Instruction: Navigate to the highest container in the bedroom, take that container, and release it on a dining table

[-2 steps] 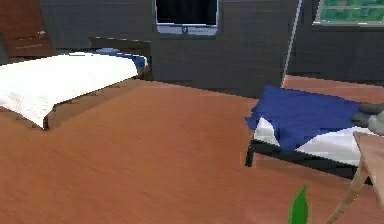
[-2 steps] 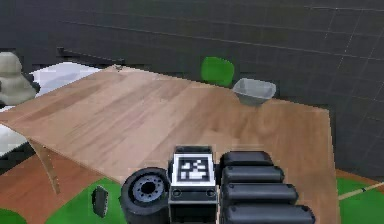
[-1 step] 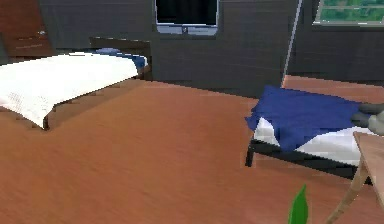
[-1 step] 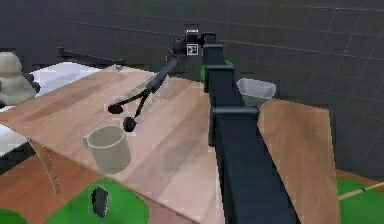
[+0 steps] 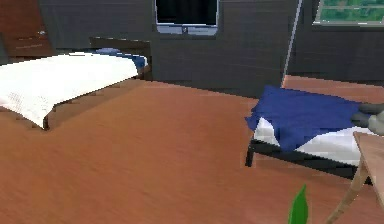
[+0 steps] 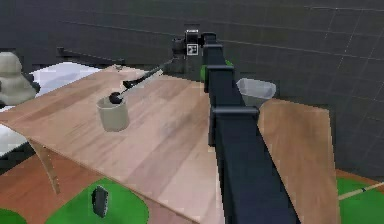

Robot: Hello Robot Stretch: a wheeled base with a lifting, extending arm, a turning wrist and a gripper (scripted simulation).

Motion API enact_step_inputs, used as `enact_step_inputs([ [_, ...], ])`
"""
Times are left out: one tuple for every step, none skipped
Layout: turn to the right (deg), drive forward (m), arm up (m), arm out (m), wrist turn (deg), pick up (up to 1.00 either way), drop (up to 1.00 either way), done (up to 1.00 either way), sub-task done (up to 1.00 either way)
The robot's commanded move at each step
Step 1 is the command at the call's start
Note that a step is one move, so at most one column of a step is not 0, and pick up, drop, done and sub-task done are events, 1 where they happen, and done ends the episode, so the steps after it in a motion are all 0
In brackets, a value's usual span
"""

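Note:
In the arm side view the dark arm (image 6: 235, 130) reaches out over a wooden table (image 6: 170, 140). The gripper (image 6: 126, 92) ends at the rim of a pale beige cup (image 6: 113, 113) that stands on the tabletop. I cannot tell whether it holds anything. A clear, shallow container (image 6: 256, 90) sits at the table's far edge, just right of the arm. One white marker square shows at the arm's far end.
The forward view has a white bed (image 5: 65, 80) at left and a bed with a blue blanket (image 5: 310, 115) at right, with open wood floor (image 5: 150, 150) between. A screen (image 5: 186, 12) hangs on the dark wall. A table corner (image 5: 372, 160) and a green leaf (image 5: 298, 208) lie close.

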Motion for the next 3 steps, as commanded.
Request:
enact_step_inputs([
  [0.0, 0.0, 0.0, 0.0, 45.0, 0.0, 0.0, 0.0, 0.0],
  [0.0, 0.0, 0.0, 0.0, 15.0, 0.0, 0.0, 0.0, 0.0],
  [0.0, 0.0, -0.32, 0.0, 0.0, 0.0, 0.0, 0.0, 0.0],
])
